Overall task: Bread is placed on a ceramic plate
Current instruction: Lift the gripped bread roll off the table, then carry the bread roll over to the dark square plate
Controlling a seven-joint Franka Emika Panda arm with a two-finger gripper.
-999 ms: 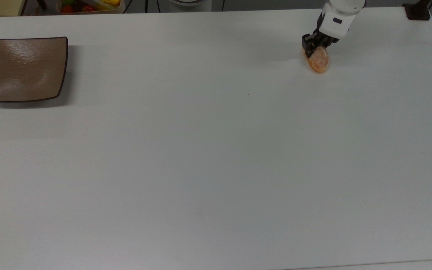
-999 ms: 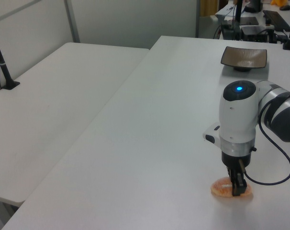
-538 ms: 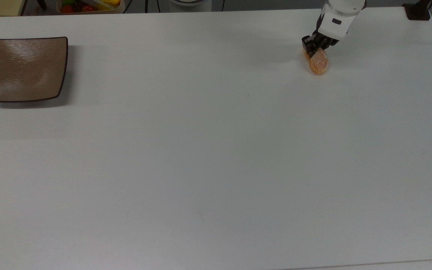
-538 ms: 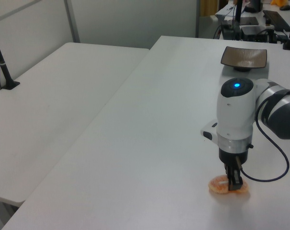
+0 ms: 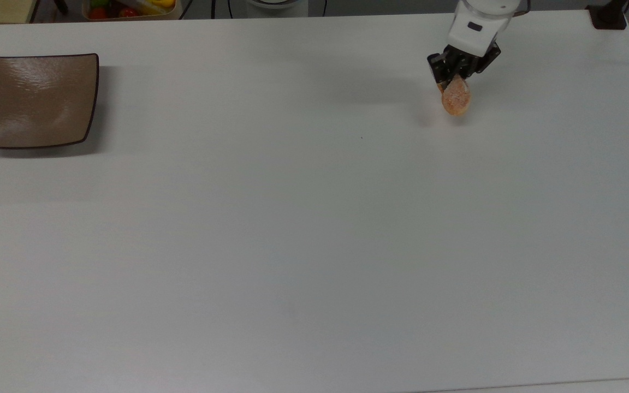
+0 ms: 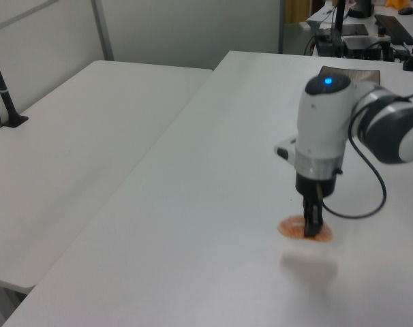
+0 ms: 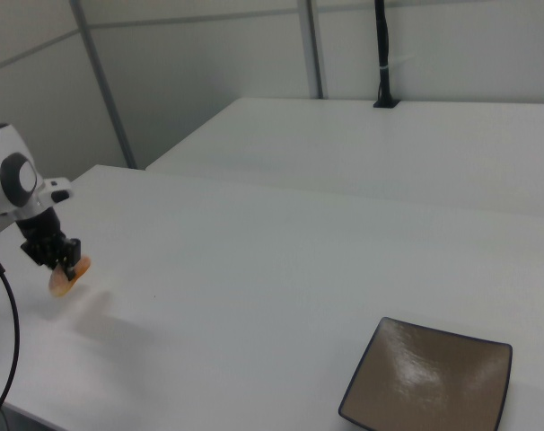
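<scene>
Near the top view's upper right, we now have the bread (image 5: 455,99) off the surface (image 5: 314,218), a shadow beneath it; 1.0 s ago it lay flat. Tool (image 5: 458,75) is clamped on its upper end and has shifted toward the top view's left. Left view: arm partly hides the ceramic plate (image 6: 349,69). Arm points straight down. Plate sits well apart, far left in top view (image 5: 36,101).
</scene>
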